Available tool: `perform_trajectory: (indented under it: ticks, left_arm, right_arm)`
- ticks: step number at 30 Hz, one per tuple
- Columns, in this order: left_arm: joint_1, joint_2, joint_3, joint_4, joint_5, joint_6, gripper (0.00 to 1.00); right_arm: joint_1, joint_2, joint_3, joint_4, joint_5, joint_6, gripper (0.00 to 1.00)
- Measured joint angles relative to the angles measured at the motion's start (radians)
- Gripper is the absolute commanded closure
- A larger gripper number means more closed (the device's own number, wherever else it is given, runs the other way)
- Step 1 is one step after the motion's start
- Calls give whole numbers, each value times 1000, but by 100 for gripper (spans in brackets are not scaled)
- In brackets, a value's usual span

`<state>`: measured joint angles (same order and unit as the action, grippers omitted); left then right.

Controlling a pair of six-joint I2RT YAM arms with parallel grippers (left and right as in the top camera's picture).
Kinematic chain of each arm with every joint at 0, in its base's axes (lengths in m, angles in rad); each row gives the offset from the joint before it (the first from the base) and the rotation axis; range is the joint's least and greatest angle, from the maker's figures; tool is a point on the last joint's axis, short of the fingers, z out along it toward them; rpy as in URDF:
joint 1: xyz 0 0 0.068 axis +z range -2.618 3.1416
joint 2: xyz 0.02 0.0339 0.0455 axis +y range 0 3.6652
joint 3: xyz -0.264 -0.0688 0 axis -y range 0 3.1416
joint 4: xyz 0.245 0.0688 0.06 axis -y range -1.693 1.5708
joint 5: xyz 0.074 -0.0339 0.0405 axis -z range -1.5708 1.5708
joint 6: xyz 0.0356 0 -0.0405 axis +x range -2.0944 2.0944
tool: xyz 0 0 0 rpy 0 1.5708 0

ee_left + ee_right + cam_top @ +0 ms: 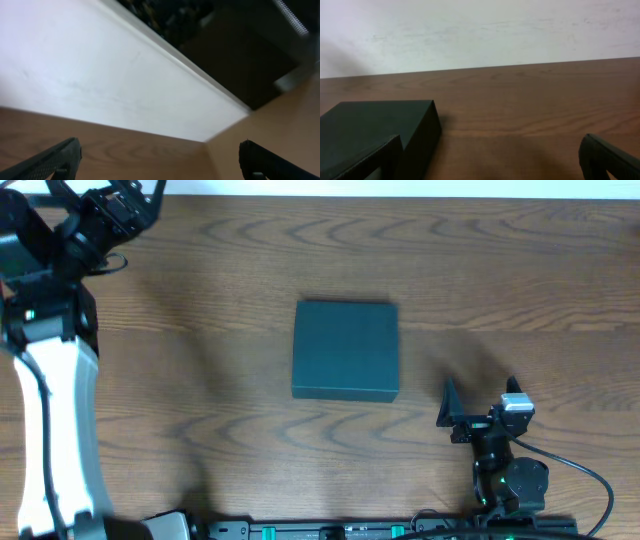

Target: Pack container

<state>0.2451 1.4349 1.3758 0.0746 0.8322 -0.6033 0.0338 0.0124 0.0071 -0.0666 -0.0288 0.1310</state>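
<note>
At mid-table sits the closed, matte teal-green square container (pixel 346 350).

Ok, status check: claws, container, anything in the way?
Left claw open, empty, at far-left edge of table. Right claw open, empty, near side, right of container. Container closed, mid-table. Nothing seen in the way.

Brown wood-grain table (pixel 200 300), with the grain run from left to right. The dark teal square container (pixel 346 350) is laid flat on it near the centre, lid closed, set slightly toward the right.
</note>
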Motion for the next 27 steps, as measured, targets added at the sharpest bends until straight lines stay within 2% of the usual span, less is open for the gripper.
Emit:
perform_trajectory:
  ticks: [5, 10, 21, 27]
  left_arm:
    - [-59, -147, 0, -119, -174, 169, 1]
    - [-118, -278, 0, -251, -361, 257, 1]
    - [-284, -563, 1, -531, -748, 301, 2]
    - [-347, -665, 1, -642, -892, 309, 1]
  right_arm:
    - [0, 0, 0, -1, 0, 0, 1]
    - [0, 0, 0, 0, 0, 0, 1]
    - [0, 0, 0, 0, 0, 0, 1]
    - [0, 0, 0, 0, 0, 0, 1]
